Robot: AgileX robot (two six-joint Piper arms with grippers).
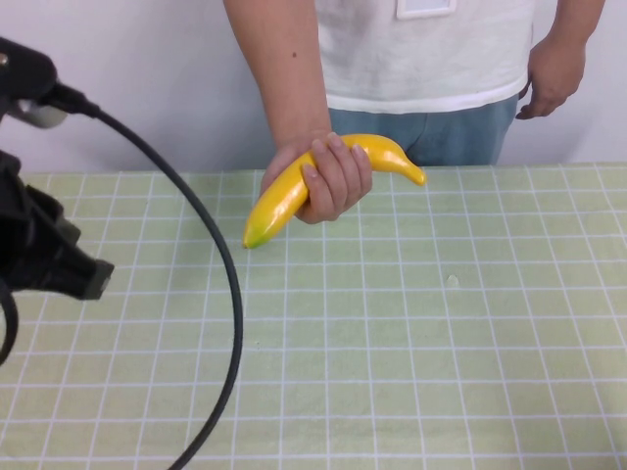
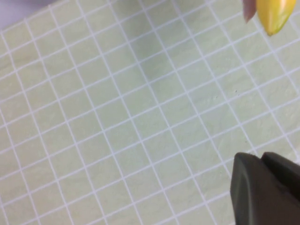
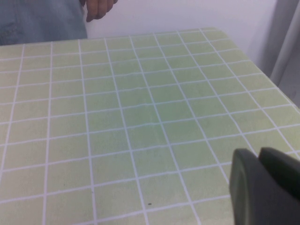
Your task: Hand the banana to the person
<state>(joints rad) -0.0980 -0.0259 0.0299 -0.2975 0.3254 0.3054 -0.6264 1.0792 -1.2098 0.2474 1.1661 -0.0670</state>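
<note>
The person [image 1: 421,49] stands behind the far edge of the table in a white T-shirt and blue jeans. One of their hands [image 1: 336,179] grips the yellow banana [image 1: 276,204] just above the table, greenish tip pointing down-left. The banana's tip also shows in the left wrist view [image 2: 272,14]. My left gripper [image 1: 93,279] is at the table's left side, well apart from the banana, shut and empty; it also shows in its own wrist view [image 2: 262,159]. My right gripper [image 3: 259,154] is out of the high view, shut and empty over the table.
The table [image 1: 441,343] has a light green cloth with a white grid. A black cable [image 1: 231,294] arcs from the left arm across the left part of the table. The person's other hand [image 1: 554,73] hangs at their side. The table's edge [image 3: 262,61] shows in the right wrist view.
</note>
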